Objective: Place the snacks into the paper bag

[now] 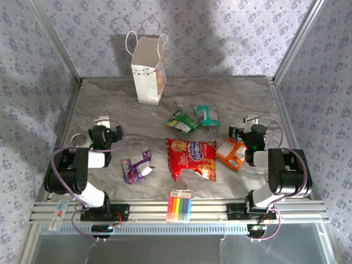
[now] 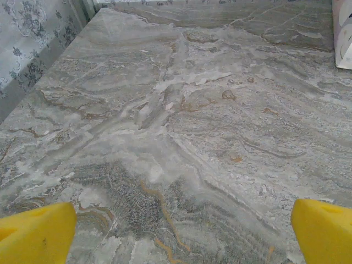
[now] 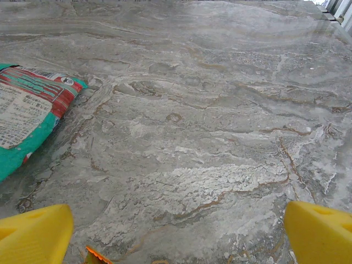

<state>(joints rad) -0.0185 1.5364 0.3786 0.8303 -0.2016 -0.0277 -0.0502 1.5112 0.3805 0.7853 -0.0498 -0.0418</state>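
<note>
1. The marble-patterned table [image 1: 231, 99] carries everything, and all five snacks lie on it outside the bag.
2. My left gripper [image 2: 176, 234] hangs over bare marble at the table's 9 o'clock side. Its yellow fingers [image 2: 33, 234] are spread wide with nothing between them.
3. My right gripper [image 3: 176, 234] sits at the 3 o'clock side, with its fingers [image 3: 322, 231] spread just as wide and holding nothing.
4. The white paper bag [image 1: 147, 71] stands upright near the far edge, at 11 o'clock from the table's middle. Its edge shows at 2 o'clock in my left wrist view.
5. The large red packet [image 1: 191, 158] lies flat near the middle.
6. The orange packet [image 1: 232, 154] lies just beside the red one at its 3 o'clock, close under my right wrist.
7. The purple packet [image 1: 136, 166] lies at the red one's 9 o'clock, apart from it.
8. The green packet [image 1: 182, 121] lies at the red one's 12 o'clock.
9. The teal packet [image 1: 207, 115] lies just beside the green one at its 2 o'clock. It is at 9 o'clock in my right wrist view.
10. The rainbow-striped marker pack [image 1: 179, 206] rests at the red packet's 6 o'clock, on the near edge.
</note>
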